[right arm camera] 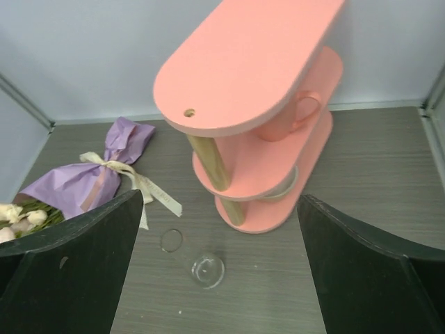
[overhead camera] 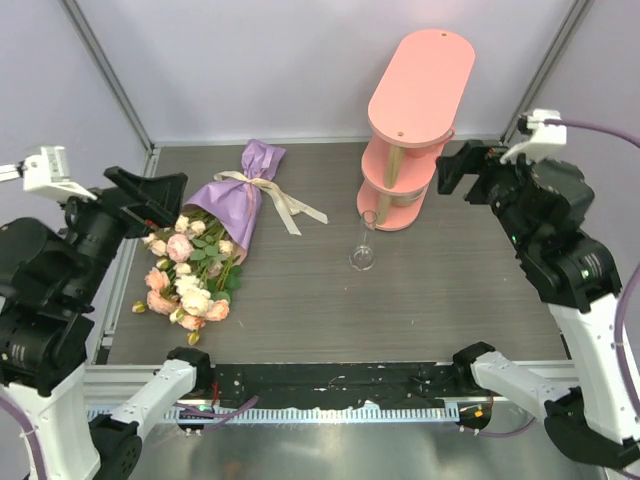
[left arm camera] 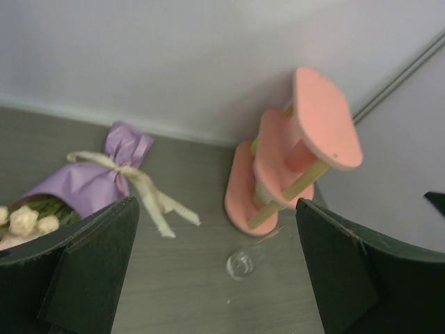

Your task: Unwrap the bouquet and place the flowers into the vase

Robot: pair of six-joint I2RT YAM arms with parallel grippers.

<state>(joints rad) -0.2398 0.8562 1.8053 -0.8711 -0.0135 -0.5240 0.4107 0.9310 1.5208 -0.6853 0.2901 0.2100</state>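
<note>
On the table (overhead camera: 420,300): you have a grey top with a fine wood grain, carrying a bouquet, a vase and a shelf.
Bouquet (overhead camera: 215,245): wrapped and tied, it lies on its side at the table's left, blooms toward you, tail toward the back wall.
Paper (overhead camera: 232,200): a matte purple, creased cone, pinched at the neck and flaring into a ruffled tail.
Ribbon (overhead camera: 283,203): a flat cream band tied round the cone's neck, with loose ends trailing right across the table.
Flowers (overhead camera: 188,280): soft, rounded pink, peach and cream roses with green leaves spill from the cone's wide mouth onto the table.
Vase (overhead camera: 364,243): clear glass, slender, with a narrow neck and a round base. It stands upright just in front of the shelf, well apart from the bouquet.
Shelf (overhead camera: 412,120): smooth pink, with three oval tiers on pale wooden posts, at the back right.
Left gripper (overhead camera: 165,200): raised at the table's left edge near the blooms. Your black fingers (left arm camera: 83,271) are spread wide, gripping nothing.
Right gripper (overhead camera: 455,178): raised beside the shelf. Your fingers (right arm camera: 368,278) are spread wide, gripping nothing.
</note>
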